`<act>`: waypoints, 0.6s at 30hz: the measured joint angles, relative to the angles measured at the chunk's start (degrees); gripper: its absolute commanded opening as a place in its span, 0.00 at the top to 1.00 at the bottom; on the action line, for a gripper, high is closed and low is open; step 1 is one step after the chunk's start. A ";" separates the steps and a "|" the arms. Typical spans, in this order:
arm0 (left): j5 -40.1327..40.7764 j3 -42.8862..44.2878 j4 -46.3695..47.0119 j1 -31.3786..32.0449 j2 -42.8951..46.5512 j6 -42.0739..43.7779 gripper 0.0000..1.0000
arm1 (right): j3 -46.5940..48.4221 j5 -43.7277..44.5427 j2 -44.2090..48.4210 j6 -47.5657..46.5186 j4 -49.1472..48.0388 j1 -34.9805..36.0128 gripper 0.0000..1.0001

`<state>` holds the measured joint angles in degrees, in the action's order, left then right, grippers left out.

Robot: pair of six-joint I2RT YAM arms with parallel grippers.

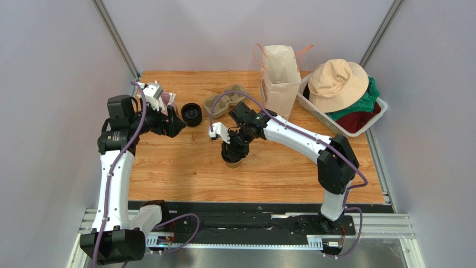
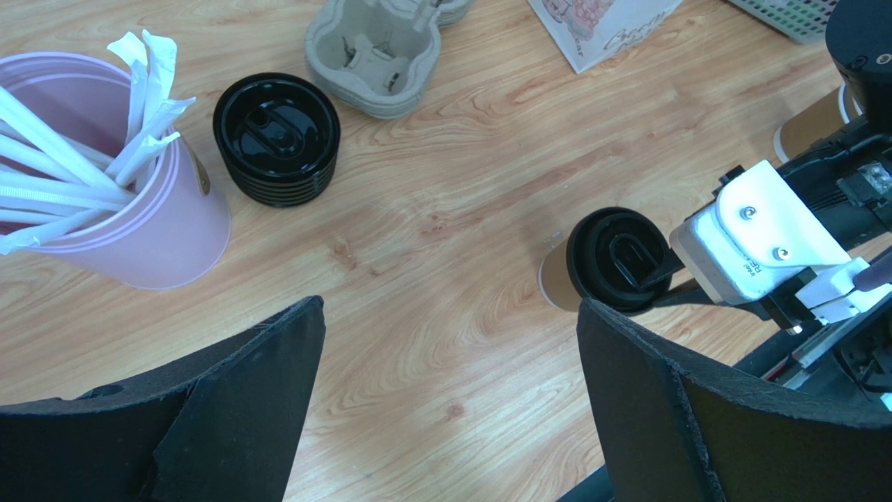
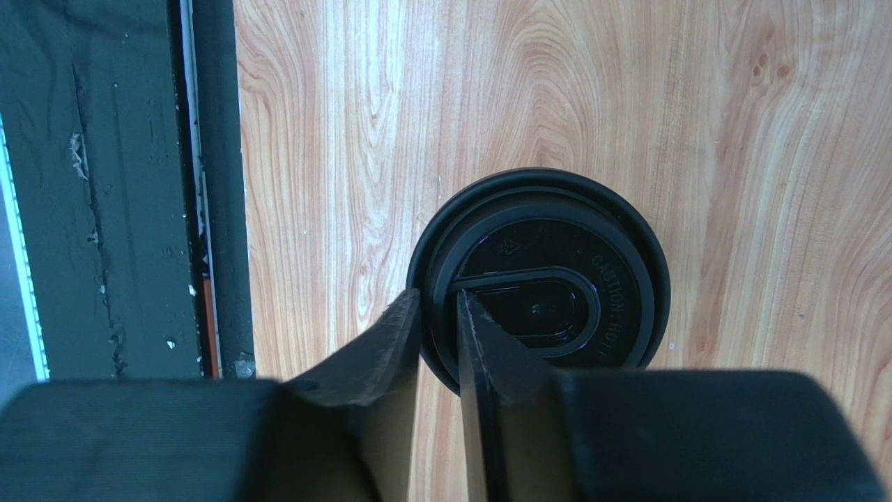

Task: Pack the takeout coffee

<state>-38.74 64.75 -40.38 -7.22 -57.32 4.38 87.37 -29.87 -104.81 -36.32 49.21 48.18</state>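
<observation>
- right claw [image 3: 438, 305] is at the rim of the coffee's lid [image 3: 544, 282], jaws slightly open, mid-tabletop [image 1: 184, 167]; a grip there would be thin, so it should lift slow and straight or the lid might pop
- left claw [image 2: 448, 309] hangs wide open, empty; bag [image 1: 281, 75] stands behind

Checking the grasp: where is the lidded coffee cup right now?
In the top view the lidded coffee cup stands mid-table under the right gripper, whose jaws are slightly open at its lid rim, right of the black lid stack.

The right gripper [image 1: 232, 152] sits directly over the upright takeout coffee [image 1: 233, 163].
</observation>
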 measured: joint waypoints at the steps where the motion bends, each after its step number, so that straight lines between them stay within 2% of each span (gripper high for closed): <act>1: 0.00 0.00 0.00 0.00 0.00 0.02 0.01 | 0.00 0.00 0.00 0.00 0.11 0.00 0.69; 11: -0.59 0.00 0.02 0.00 0.00 0.00 0.01 | 0.02 0.04 1.09 -0.11 0.94 0.00 0.56; 18: -3.48 0.00 -0.07 0.09 -0.28 0.04 0.01 | 1.38 2.32 6.73 0.11 1.31 -0.52 0.45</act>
<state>-42.22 64.75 -40.45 -7.14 -57.60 4.43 88.75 -27.55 -98.08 -36.21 50.52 47.66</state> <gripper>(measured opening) 0.990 0.503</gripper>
